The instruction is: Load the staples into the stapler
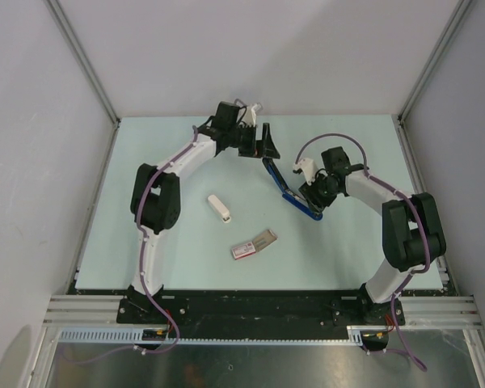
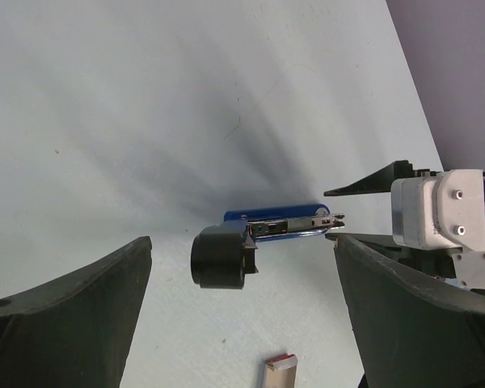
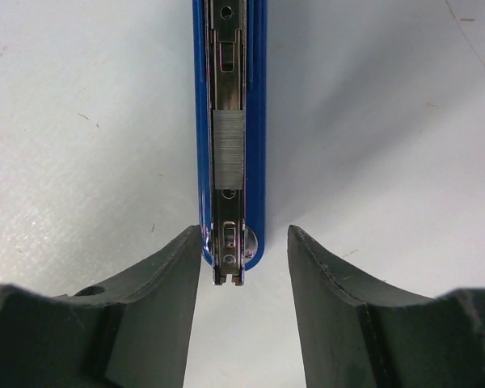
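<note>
The blue stapler [image 1: 297, 205] lies hinged open mid-table, its black top arm [image 1: 272, 171] swung back towards the left gripper. In the right wrist view the stapler [image 3: 255, 121] shows its metal channel with a silvery strip of staples [image 3: 228, 149] lying in it. My right gripper [image 3: 244, 236] is open, with its fingers either side of the stapler's near end; the left finger [image 3: 178, 267] is close against the blue edge. My left gripper [image 2: 242, 242] is open wide and empty above the stapler's black end [image 2: 218, 259]. The pink-and-white staple box [image 1: 253, 244] lies nearer the front with its grey tray slid out.
A small white oblong object [image 1: 219, 208] lies left of the stapler. The staple box [image 2: 280, 372] also shows at the bottom of the left wrist view. The right wrist's white camera housing [image 2: 440, 214] is close to the left gripper's right finger. Enclosure walls stand at the back and sides.
</note>
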You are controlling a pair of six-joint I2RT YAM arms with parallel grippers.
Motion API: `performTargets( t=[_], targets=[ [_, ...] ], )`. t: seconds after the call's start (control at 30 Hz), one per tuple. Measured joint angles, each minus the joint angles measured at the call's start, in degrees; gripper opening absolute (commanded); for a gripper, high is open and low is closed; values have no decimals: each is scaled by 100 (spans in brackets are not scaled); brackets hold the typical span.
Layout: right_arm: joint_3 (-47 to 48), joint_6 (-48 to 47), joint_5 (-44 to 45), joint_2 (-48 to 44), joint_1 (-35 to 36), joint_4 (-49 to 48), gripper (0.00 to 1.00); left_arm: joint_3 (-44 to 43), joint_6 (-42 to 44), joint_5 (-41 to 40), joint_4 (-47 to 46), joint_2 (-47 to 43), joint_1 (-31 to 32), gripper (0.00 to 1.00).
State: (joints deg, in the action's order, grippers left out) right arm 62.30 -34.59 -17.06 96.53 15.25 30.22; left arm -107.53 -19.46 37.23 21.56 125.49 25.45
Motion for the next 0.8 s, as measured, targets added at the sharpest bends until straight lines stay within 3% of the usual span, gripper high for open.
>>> performTargets(
  t=[0.8],
  targets=[
    [-61, -149, 7, 144, -11, 129, 44, 0, -9, 4, 2, 0, 188, 99]
  ],
)
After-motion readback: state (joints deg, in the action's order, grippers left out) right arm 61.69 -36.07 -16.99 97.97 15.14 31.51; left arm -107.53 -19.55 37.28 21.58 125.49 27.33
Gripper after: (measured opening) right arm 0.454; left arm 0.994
